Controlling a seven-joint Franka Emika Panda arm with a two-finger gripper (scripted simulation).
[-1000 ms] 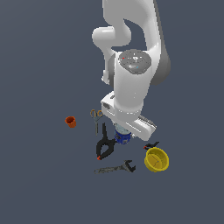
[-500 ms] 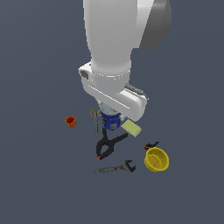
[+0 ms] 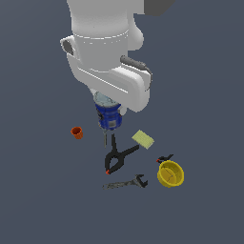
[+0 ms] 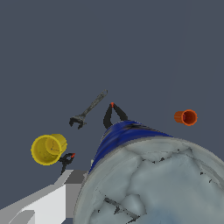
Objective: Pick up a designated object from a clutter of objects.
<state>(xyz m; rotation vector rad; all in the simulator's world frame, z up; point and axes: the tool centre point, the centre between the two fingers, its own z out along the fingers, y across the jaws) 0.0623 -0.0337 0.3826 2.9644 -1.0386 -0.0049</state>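
Note:
The blue can (image 3: 109, 116) with a pale silvery top hangs under my white hand, lifted above the floor. My gripper (image 3: 107, 125) is shut on it; the fingers are mostly hidden by the hand and the can. In the wrist view the can (image 4: 144, 179) fills the near corner, its blue side pointing down at the clutter, and one white finger (image 4: 43, 201) shows beside it. The clutter lies below: an orange cup (image 3: 76, 132), a large black clamp (image 3: 119, 157), a pale yellow sponge (image 3: 143, 139), a yellow bowl (image 3: 170, 174) and a dark wrench (image 3: 126, 183).
A small black clamp (image 3: 165, 158) with orange tips lies against the bowl. A thin grey item (image 3: 105, 138) lies just under the can. The wrist view shows the cup (image 4: 187, 117), bowl (image 4: 48, 148), wrench (image 4: 89, 109) and large clamp (image 4: 113, 114) on the dark floor.
The arm has risen and swung toward the exterior view's left, carrying the blue can up off the floor. The other items have stayed put.

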